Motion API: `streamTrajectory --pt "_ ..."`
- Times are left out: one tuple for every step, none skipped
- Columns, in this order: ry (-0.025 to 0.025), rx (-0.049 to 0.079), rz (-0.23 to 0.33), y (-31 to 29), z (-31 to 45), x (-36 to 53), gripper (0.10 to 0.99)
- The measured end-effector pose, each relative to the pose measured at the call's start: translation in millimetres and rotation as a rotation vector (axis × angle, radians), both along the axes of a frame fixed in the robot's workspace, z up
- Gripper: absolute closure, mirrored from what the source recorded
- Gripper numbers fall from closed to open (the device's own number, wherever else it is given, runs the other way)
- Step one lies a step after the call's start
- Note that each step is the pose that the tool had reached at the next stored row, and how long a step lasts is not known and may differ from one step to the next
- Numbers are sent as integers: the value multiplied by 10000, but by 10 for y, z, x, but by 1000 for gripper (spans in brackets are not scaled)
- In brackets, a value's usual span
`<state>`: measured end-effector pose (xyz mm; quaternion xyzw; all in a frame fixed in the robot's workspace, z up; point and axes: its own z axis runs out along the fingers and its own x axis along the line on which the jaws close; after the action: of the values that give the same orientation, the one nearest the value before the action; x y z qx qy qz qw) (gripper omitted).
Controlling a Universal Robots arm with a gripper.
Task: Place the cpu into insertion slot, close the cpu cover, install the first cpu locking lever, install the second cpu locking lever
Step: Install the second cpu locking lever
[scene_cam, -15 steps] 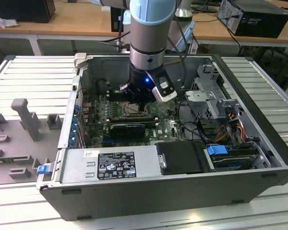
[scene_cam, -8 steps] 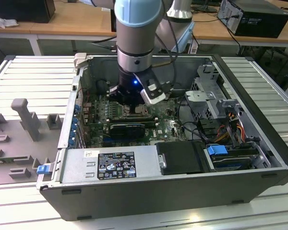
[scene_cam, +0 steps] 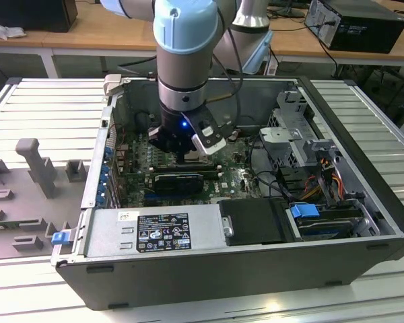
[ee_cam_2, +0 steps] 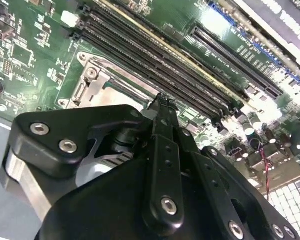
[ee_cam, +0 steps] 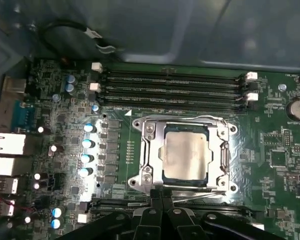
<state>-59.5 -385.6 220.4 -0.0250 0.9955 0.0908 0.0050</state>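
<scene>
The cpu (ee_cam: 186, 150), a pale silvery square, lies in the insertion slot (ee_cam: 136, 181) on the green board. The cpu cover (ee_cam: 149, 147), a silvery frame with a square window, lies flat over the chip's edges. One thin wire locking lever (ee_cam: 180, 118) runs along one edge of the socket and another (ee_cam: 202, 193) along the opposite edge. My gripper (ee_cam: 161, 190) is shut, its black fingertips together at the edge with the second lever and touching the wire there. In the second wrist view the gripper (ee_cam_2: 162, 101) points at the socket frame (ee_cam_2: 96, 82). In the exterior view the gripper (scene_cam: 180, 156) reaches deep into the open case.
Long black memory slots (ee_cam: 175, 87) lie beside the socket, and a row of capacitors (ee_cam: 88, 145) stands at another side. A black card (scene_cam: 178, 180) lies just in front of the gripper. The power supply (scene_cam: 155, 232) and drive bay (scene_cam: 323, 215) fill the case's near side. Grey fixtures (scene_cam: 34, 168) stand on the table at the exterior view's left.
</scene>
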Motion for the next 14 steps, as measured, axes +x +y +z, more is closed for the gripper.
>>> streamTrajectory --pt "1 54 20 -22 0 -9 980" --pt "1 97 48 -35 -1 -15 980" --pt "1 149 124 -56 -2 -30 980" --pt "1 187 188 -74 -3 -42 980" --pt "2 226 240 -87 -5 -55 980" --pt "2 268 297 -99 -8 -67 980" --pt "2 306 350 -113 -18 -76 980" --pt "0 360 394 -120 -36 -89 980" --pt "-1 433 445 -121 -59 -110 980" --pt "-2 509 476 -122 -80 -121 980" --pt "-4 555 489 -122 -101 -132 980" --pt "-3 599 503 -122 -121 -142 980" --pt "-5 646 516 -122 -138 -144 980" --pt "-5 674 523 -122 -150 -146 980"
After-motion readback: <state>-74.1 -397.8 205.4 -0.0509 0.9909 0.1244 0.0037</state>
